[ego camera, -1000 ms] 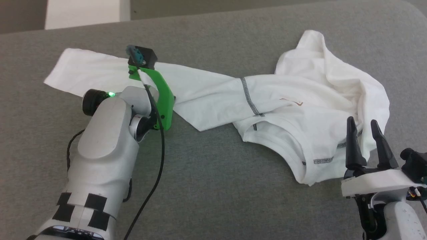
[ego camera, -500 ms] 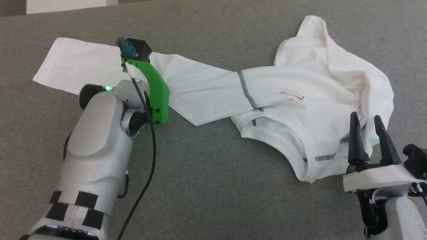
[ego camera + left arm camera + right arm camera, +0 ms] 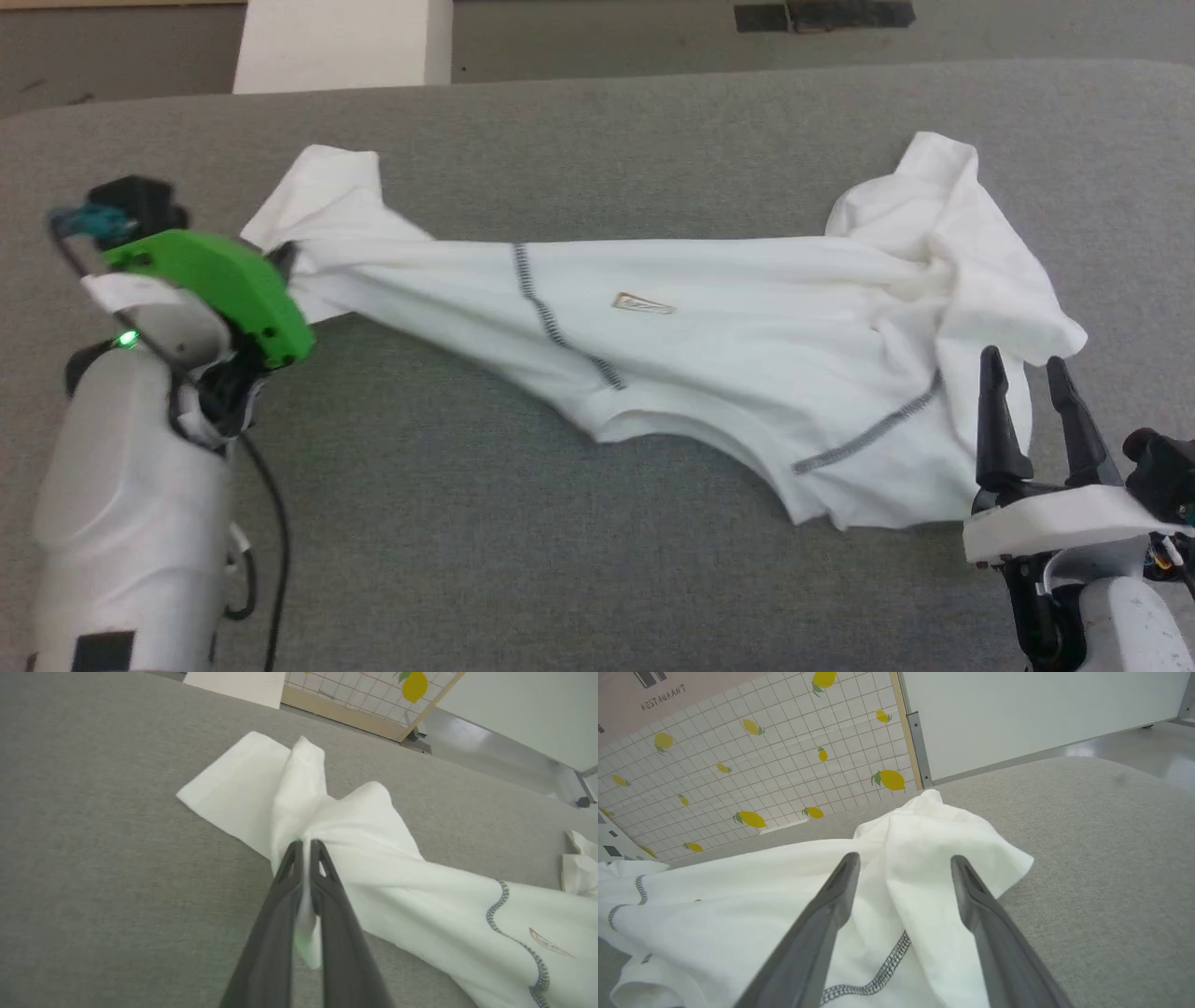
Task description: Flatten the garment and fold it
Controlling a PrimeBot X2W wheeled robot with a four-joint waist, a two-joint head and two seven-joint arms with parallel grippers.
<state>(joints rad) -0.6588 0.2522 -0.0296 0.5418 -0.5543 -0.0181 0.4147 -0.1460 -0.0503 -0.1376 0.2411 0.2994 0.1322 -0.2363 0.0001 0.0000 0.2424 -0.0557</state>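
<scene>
The garment (image 3: pixel 728 345), a white long-sleeved shirt with grey stitched seams and a small chest patch (image 3: pixel 641 303), lies stretched across the grey surface. My left gripper (image 3: pixel 306 845) is shut on the garment's sleeve (image 3: pixel 327 826), pinching a fold of white cloth between its dark fingers; in the head view its green wrist mount (image 3: pixel 219 289) sits at the sleeve's left end. My right gripper (image 3: pixel 1027 369) stands open at the lower right, fingers over the garment's crumpled right edge (image 3: pixel 934 858), nothing between them.
The grey padded surface (image 3: pixel 485 523) runs wide in front of the garment. A white box (image 3: pixel 341 45) stands beyond its far edge. A lemon-patterned tiled wall (image 3: pixel 761 765) and a white panel (image 3: pixel 1041 714) rise behind.
My left gripper closed on the sleeve and pulled it leftward, drawing the garment out long and flatter. The head camera also shifted. The right gripper stayed open in place.
</scene>
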